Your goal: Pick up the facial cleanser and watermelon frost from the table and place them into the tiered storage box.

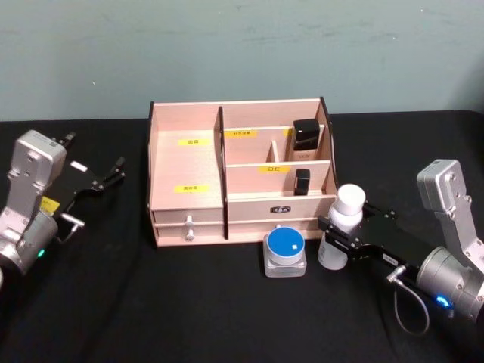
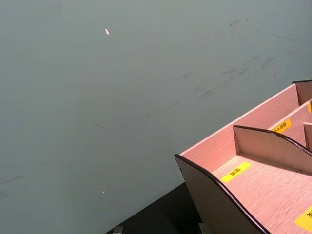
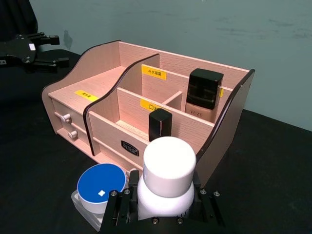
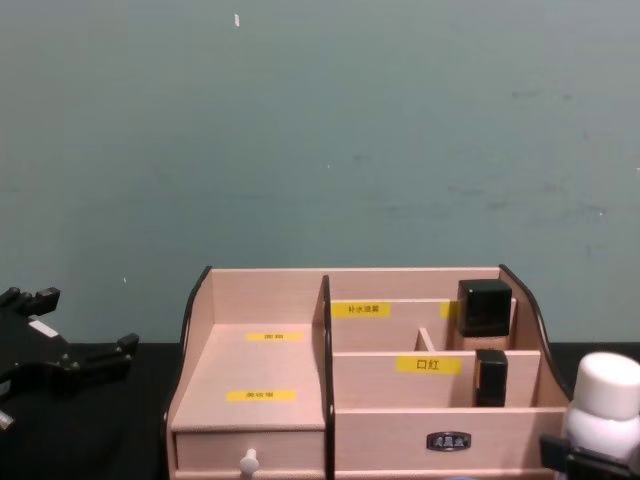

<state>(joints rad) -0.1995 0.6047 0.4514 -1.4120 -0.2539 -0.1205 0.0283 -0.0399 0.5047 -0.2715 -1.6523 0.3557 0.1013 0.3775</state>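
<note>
A white bottle [image 1: 346, 215] with a white cap stands just right of the tiered storage box [image 1: 185, 162], near its front right corner. My right gripper [image 1: 333, 240] is closing on the bottle's body from the right; the right wrist view shows the bottle [image 3: 168, 168] between the fingers [image 3: 119, 209]. Beside it, on the black table in front of the box, sits a clear jar [image 1: 285, 251] with a blue lid. No label is readable, so I cannot tell which one is the facial cleanser and which the watermelon frost. My left gripper [image 1: 106, 178] hangs open to the left of the box.
The box's right compartments hold a black-capped beige bottle [image 1: 305, 140] and a small black tube [image 1: 302, 181]. Its wide left tier [image 4: 260, 370] is bare, with small drawers [image 1: 189, 225] below. A teal wall stands behind the table.
</note>
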